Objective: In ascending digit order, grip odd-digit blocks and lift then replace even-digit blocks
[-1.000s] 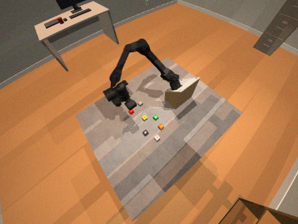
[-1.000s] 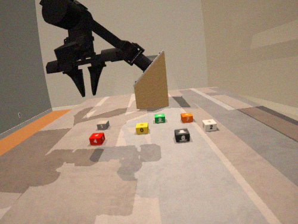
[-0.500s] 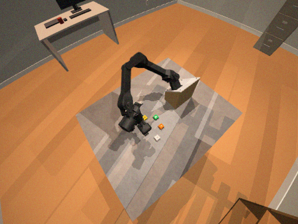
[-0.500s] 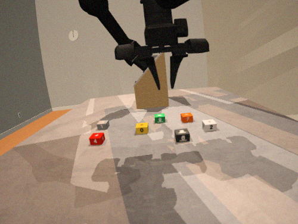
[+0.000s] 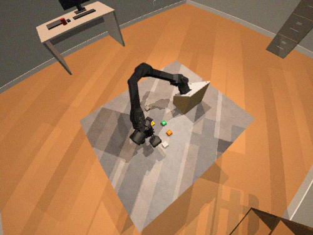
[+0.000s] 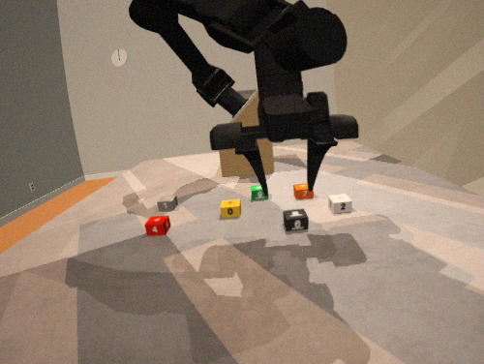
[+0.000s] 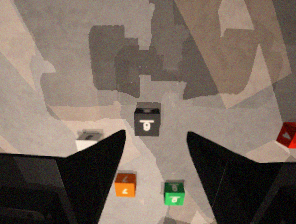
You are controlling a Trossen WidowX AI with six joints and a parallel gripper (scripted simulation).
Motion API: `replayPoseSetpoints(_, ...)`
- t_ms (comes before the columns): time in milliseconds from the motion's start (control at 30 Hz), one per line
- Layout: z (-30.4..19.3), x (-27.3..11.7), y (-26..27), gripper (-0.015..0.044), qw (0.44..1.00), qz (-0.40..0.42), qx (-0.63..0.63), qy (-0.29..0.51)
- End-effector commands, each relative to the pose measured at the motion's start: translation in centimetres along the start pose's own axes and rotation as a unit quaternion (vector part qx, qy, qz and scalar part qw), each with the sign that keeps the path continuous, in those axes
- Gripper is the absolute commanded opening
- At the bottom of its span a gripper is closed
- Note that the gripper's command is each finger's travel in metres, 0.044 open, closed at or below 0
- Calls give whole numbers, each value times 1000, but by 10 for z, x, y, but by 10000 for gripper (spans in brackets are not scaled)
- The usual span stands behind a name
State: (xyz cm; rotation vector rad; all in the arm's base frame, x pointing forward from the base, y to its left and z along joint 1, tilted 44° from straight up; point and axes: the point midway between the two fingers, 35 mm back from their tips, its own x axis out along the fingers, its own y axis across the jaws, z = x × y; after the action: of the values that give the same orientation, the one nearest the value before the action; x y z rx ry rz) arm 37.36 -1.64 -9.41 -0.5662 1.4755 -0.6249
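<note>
My gripper (image 6: 288, 192) (image 7: 156, 135) is open and empty, its fingertips above the table. The black block (image 6: 295, 221) (image 7: 147, 121), whose underlined digit looks like 6, lies ahead of and between the fingertips in the wrist view. The red 4 block (image 6: 158, 226) (image 7: 288, 135) is at the wrist view's right edge. The white 2 block (image 5: 165, 144) (image 6: 340, 203) (image 7: 88, 141) is partly behind the left finger there. Also on the table are the yellow 0 (image 5: 153, 124) (image 6: 230, 209), grey 1 (image 5: 147, 108) (image 6: 167, 203), orange 7 (image 5: 169, 132) (image 6: 303, 192) (image 7: 125, 185) and green block (image 5: 163, 123) (image 6: 258, 193) (image 7: 174, 194), apparently 9. The arm hides black and red in the top view.
The arm's base is at a wedge-shaped wooden stand (image 5: 188, 99) (image 6: 232, 162) behind the blocks. The orange and green blocks lie near each other, behind the black one. A desk (image 5: 94, 15) with a monitor stands off by the wall.
</note>
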Motion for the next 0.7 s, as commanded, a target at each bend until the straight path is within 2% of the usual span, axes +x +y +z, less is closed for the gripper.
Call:
replayPoseSetpoints(0, -2, 13, 1, 383, 1000, -3, -7, -3)
replayPoseSetpoints(33, -2, 13, 1, 400, 1000, -3, -7, -3)
replayPoseSetpoints(667, -2, 38, 1, 400, 1000, -4, -7, -3)
